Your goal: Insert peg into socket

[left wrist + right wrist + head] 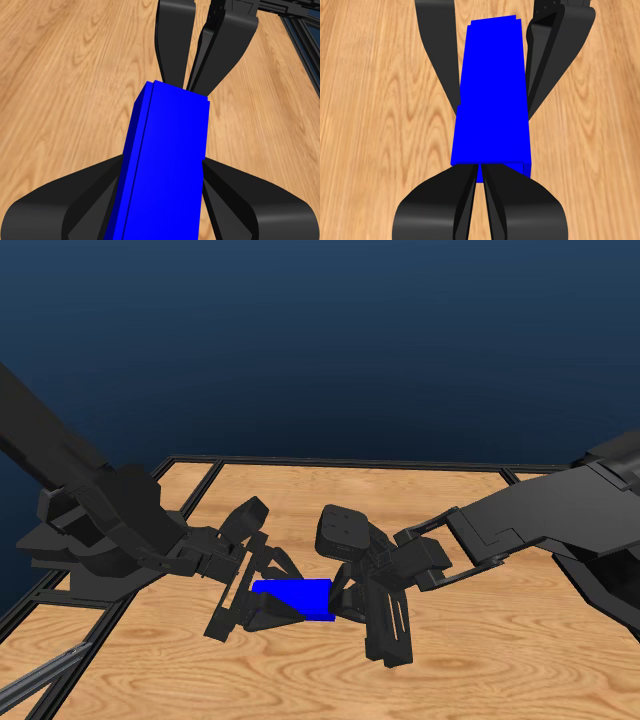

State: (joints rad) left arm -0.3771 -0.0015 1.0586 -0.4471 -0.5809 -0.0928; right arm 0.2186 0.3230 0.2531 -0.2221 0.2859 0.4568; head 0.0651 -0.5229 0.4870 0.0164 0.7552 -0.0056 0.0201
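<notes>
Rendered frames, sharp throughout, no blur, no noise, no edge distortion. Lighting flat and even; source direction can't be read. Wooden table (470, 660) bright, no glare. Black arms read as near-silhouettes with faint shading. Backdrop dim dark-blue gradient.

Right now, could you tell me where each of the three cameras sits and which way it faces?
Head view: on the head, looking over the table; shows both arms, the left gripper and right gripper meeting at the blue socket.
Left wrist view: on the left wrist, looking along its jaws gripping the socket; the right gripper lies beyond.
Right wrist view: on the right wrist, facing the socket end-on.
All three share the socket; no red peg shows.
</notes>
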